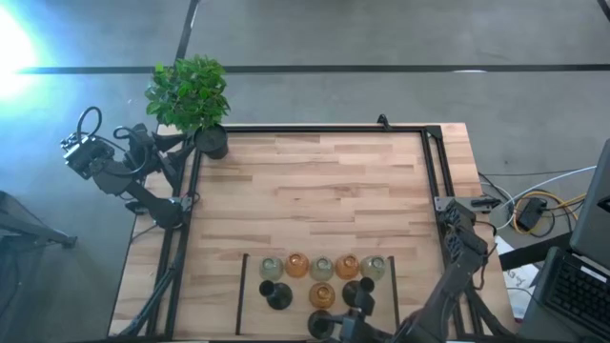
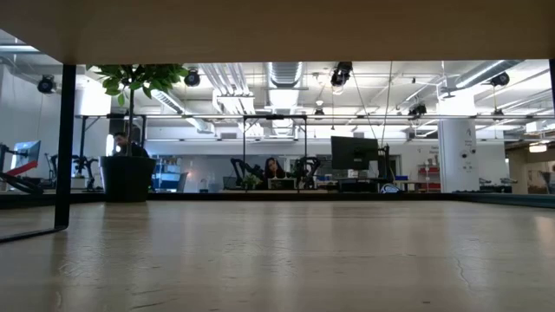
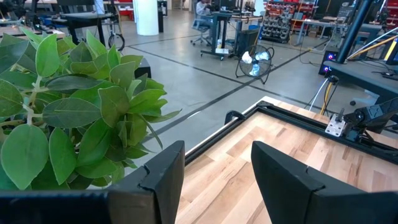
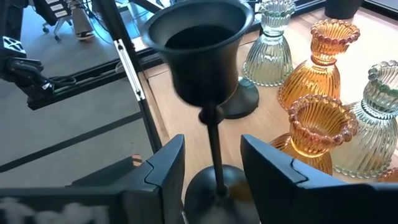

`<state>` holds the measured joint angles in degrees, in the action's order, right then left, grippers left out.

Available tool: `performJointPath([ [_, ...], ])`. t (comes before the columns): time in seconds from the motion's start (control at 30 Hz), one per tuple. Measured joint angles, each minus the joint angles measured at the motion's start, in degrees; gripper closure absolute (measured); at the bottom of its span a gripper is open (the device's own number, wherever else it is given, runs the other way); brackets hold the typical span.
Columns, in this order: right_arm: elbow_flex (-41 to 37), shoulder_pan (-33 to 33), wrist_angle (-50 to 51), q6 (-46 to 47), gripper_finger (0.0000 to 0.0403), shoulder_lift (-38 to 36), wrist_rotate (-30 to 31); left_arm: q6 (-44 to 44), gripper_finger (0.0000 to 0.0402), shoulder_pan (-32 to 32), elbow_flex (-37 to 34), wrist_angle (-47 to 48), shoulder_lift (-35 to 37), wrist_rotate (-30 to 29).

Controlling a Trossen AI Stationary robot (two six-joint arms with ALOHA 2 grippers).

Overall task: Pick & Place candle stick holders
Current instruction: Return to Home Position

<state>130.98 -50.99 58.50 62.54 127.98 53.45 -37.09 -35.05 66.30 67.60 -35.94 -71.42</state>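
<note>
Surface: pale wood-block table (image 1: 324, 181), on a grey concrete floor (image 1: 381, 38), open workshop beyond. The black thin-stemmed cup-topped candle holder (image 4: 202, 50) stood mid lower edge in the high view, beside ribbed amber glass holders (image 4: 318, 127) and ribbed greenish-clear glass holders (image 4: 268, 53). I noted the right gripper (image 4: 212, 142) partly open, with the stem in the gap, clear of both fingers. The left gripper (image 3: 217, 149) was parted and empty, beside the leafy potted plant (image 1: 189, 90)

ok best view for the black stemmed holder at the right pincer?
Right wrist view: black stemmed holder close up, cup to base, at the right pincer. High view: only a dark spot. Low and left wrist views: nothing.
</note>
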Motion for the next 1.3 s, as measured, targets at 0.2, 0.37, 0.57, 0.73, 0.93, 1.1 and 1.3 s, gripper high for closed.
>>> performJointPath([
  [0.2,0.0,-0.9,0.0,-0.2,0.0245,0.0,0.0,0.0,0.0211,0.0,0.0,0.0,0.0,0.0],
  [0.37,0.0,-1.7,1.3,0.0,0.0249,-0.2,0.0,0.0,0.0211,0.0,0.0,0.0,0.0,0.0],
  [0.57,0.0,-3.0,1.9,0.2,0.0247,-1.3,0.0,0.0,0.0211,0.0,0.0,0.0,0.0,0.0],
  [0.73,0.0,-4.9,2.3,0.5,0.0248,-2.8,0.1,0.0,0.0211,0.0,0.0,0.0,0.0,0.0],
  [0.93,0.0,-8.7,2.2,2.4,0.0264,-4.4,-0.8,0.0,0.0211,0.0,0.0,0.0,0.0,0.0],
  [1.1,0.0,-13.0,2.2,5.4,0.0284,-6.7,-2.3,0.0,0.0211,0.0,0.0,0.0,0.0,0.0],
  [1.3,0.0,-20.4,5.2,9.1,0.0327,-10.2,-2.4,0.0,0.0211,0.0,0.0,0.0,0.0,0.0],
])
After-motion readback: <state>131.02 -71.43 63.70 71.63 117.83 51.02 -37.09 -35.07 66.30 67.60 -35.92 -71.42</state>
